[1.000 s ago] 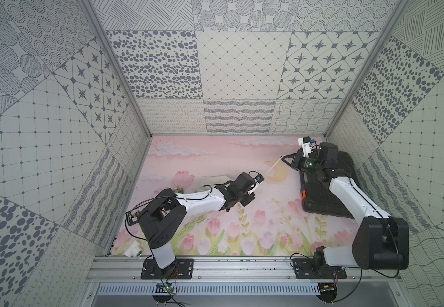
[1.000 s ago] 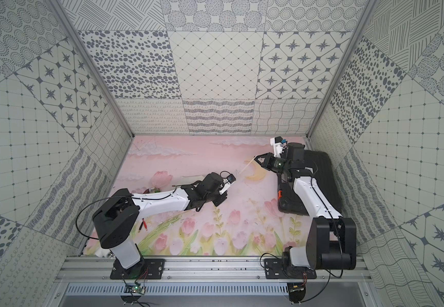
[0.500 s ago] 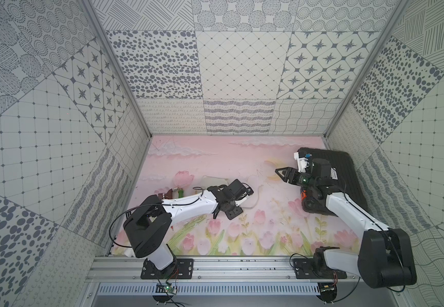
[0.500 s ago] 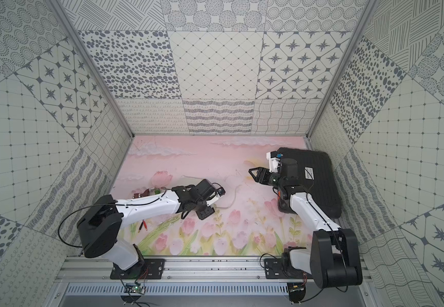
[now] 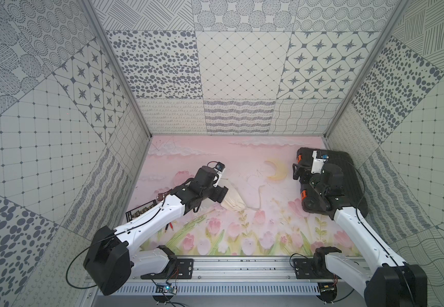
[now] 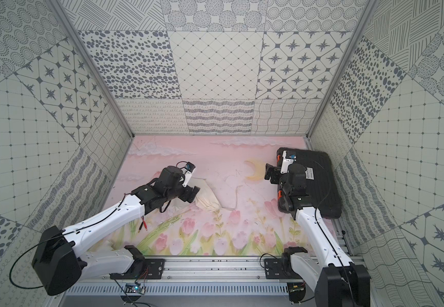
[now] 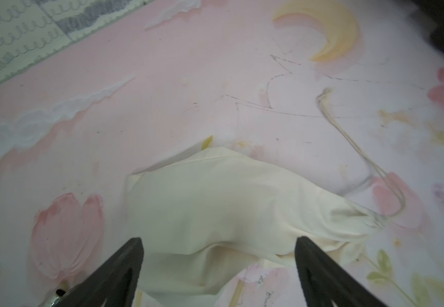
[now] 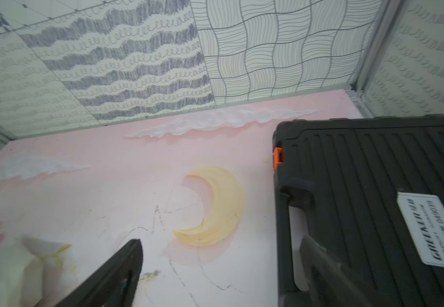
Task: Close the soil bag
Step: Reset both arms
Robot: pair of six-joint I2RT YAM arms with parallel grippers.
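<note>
Pink tulip-print mat (image 5: 215,154) is carrying the soil bag (image 5: 233,203) near its middle, cord (image 5: 259,196) trailing loose. The left gripper (image 7: 218,239) is hovering spread wide over the bag, gripping nothing; the right gripper (image 8: 221,240) is hanging agape, empty, beside the black case (image 5: 348,172).

Soil bag (image 5: 233,202): a soft cream cloth pouch lying on its side on the pink flowered mat (image 5: 215,156), near the mat's middle, shown in both top views. The cloth is slack, creased and faintly soiled. In the left wrist view the bag (image 7: 229,207) broadens at one end and narrows to a neck gathered into tight puckers at the other. A thin pale cord (image 7: 348,138) leaves the neck doubled, curves round, and trails loose over the mat away from the pouch, its far end lying free
</note>
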